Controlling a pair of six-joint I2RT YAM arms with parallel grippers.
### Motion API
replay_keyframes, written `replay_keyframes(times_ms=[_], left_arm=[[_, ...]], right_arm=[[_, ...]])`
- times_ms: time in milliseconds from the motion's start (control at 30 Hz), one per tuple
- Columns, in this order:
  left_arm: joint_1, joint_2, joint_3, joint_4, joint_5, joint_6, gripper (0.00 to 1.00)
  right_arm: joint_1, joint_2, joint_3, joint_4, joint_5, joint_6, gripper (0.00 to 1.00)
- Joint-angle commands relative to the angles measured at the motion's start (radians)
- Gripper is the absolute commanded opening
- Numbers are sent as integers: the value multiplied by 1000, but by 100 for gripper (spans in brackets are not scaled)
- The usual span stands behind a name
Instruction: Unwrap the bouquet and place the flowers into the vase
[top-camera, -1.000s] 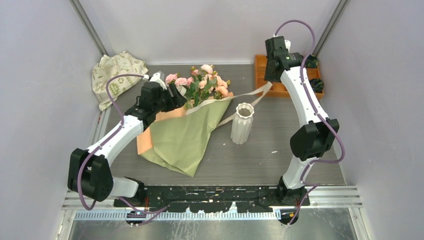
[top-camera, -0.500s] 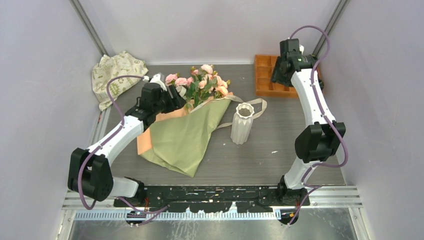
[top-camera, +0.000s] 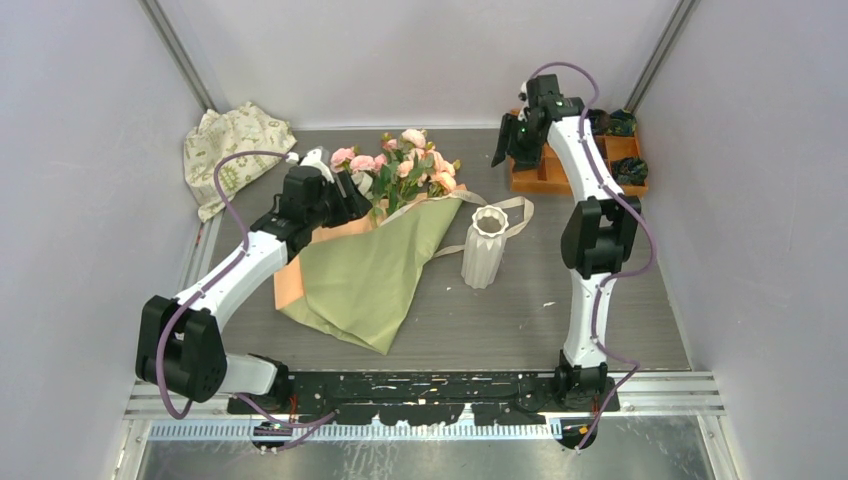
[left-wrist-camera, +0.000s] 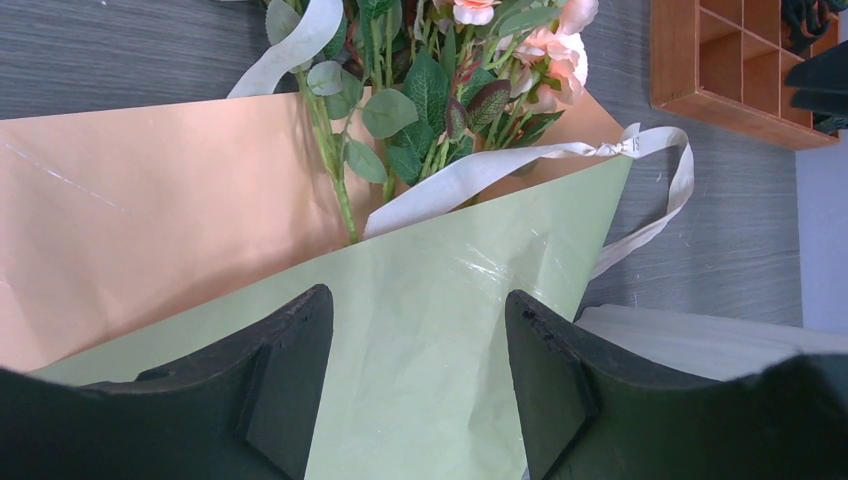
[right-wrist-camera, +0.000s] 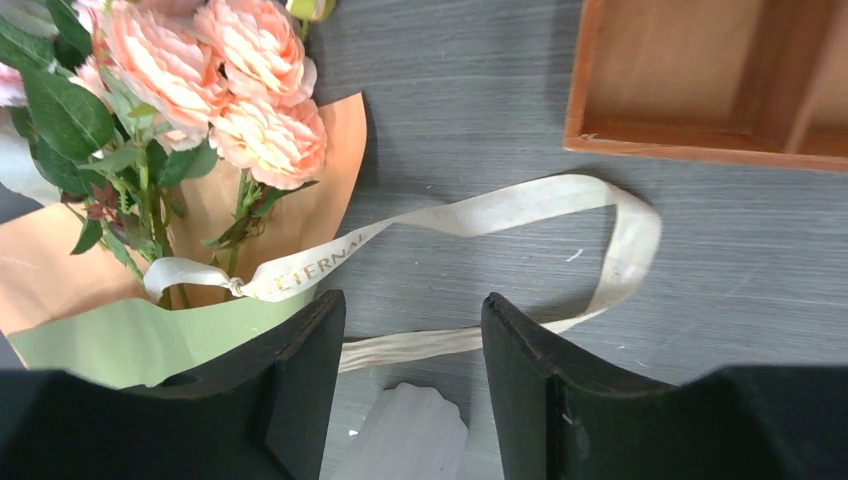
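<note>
The bouquet (top-camera: 365, 265) lies on its side on the table (top-camera: 520, 310), left of the middle, with the tip of its paper cone (left-wrist-camera: 470, 300) toward the near edge and its mouth toward the far wall. The cone lies loosely open: the olive-green sheet is on top and the orange inner side shows along its left edge. The flowers (top-camera: 405, 160) are inside it, pink and peach heads and green leaves spilling out at the far end, stems running down under the green sheet. The cream ribbon (right-wrist-camera: 480, 215) trails from the cone's mouth across the table in a slack loop on the far side of the vase (top-camera: 486, 245). The vase stands upright just right of the bouquet, its scalloped mouth showing only a grey inside.

The orange compartment tray (top-camera: 545, 182) sits in the far right corner. Its right-hand compartments hold dark items (top-camera: 630, 170) too small to make out. A cream patterned cloth (top-camera: 232, 150) is bunched in the far left corner.

The left gripper (left-wrist-camera: 418, 305) is at the bouquet's mouth over the green sheet, jaws spread wide with nothing gripped. Whether the tips touch the paper cannot be told. The right gripper (right-wrist-camera: 412, 305) hangs above the ribbon between tray and flowers, jaws apart and grasping nothing.
</note>
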Motion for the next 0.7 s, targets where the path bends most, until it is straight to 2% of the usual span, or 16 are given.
replay_keyframes(times_ms=[0,300,667], left_arm=[[-2,-5,22,18,6,29,64],[-1,12,13,28,14,39,64],[-2,13,1,23,9,61,64]], right_arm=[[26,11,29,0,-116,-13,59],[106,111,78,32,-149,6,63],[133,203,98,45,-167,22,70]])
